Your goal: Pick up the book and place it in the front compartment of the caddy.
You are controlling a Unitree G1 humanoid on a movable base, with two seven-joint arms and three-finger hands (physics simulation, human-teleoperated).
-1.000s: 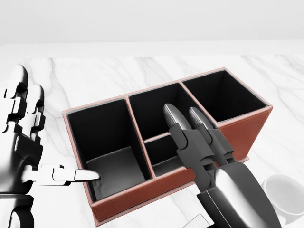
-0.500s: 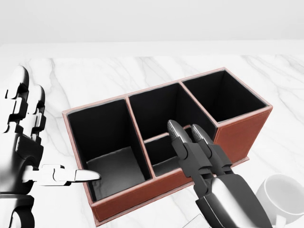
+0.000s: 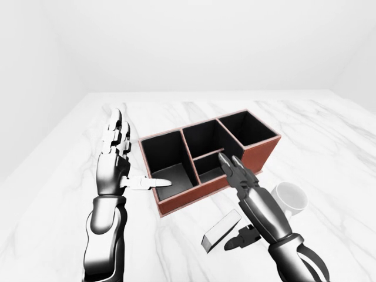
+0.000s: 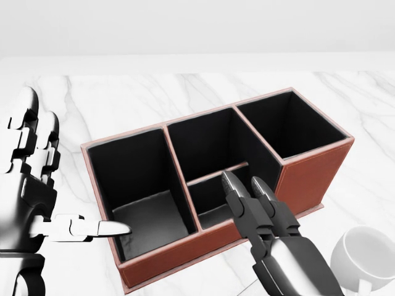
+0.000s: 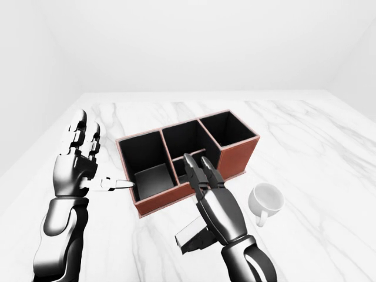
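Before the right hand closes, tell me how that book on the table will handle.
The book looks like a stiff closed block, so it should probably lift without flopping. It lies flat on the smooth marble table, so it may slide if nudged and seems unlikely to roll or tip. The right robot hand is open above it, and a grip across its thin edges looks workable.

A white marble table (image 3: 329, 135) carries three things — caddy (image 3: 258, 154), mug (image 3: 290, 197), book (image 3: 221, 230).
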